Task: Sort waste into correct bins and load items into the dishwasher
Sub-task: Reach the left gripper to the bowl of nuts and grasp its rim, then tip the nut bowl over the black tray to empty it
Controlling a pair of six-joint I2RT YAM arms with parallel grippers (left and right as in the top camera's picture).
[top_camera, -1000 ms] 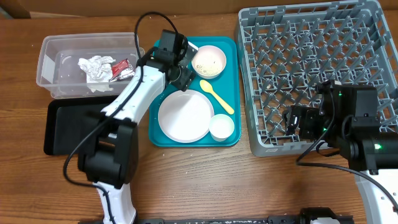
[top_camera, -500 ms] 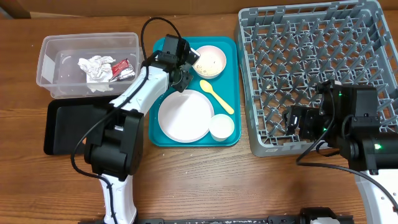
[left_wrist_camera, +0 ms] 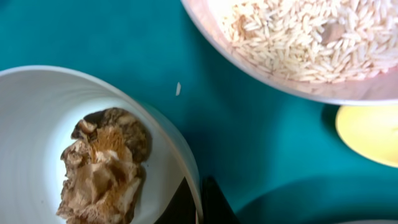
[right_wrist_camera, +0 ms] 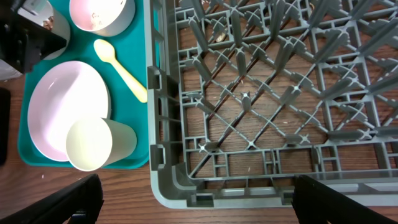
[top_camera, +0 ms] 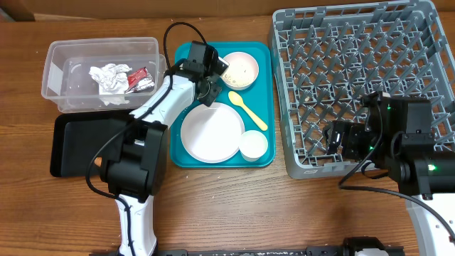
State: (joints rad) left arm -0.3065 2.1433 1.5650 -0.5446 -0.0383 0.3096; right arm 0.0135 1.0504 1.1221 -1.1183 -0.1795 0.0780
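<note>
In the left wrist view a white bowl (left_wrist_camera: 37,124) holds a brown food lump (left_wrist_camera: 102,165). My left gripper (left_wrist_camera: 198,200) is shut on its rim, one finger inside and one outside. Beside it stand a bowl of loose rice (left_wrist_camera: 298,37) and the yellow spoon (left_wrist_camera: 370,134). From overhead, the left gripper (top_camera: 207,84) covers that bowl on the teal tray (top_camera: 186,53), next to the rice bowl (top_camera: 239,70), spoon (top_camera: 247,110), plate (top_camera: 212,132) and cup (top_camera: 253,145). My right gripper (right_wrist_camera: 211,208) hangs open over the dish rack's (right_wrist_camera: 261,93) front left corner, holding nothing.
The clear tub (top_camera: 60,57) at the back left holds a crumpled napkin (top_camera: 108,77) and a red wrapper (top_camera: 138,75). The black tray (top_camera: 78,146) lies in front of it. The grey dish rack (top_camera: 362,78) fills the right side, with the right gripper (top_camera: 335,139) above its near edge.
My left gripper has moved down a little over the tray and closed on the bowl's rim. The right arm has not moved.
</note>
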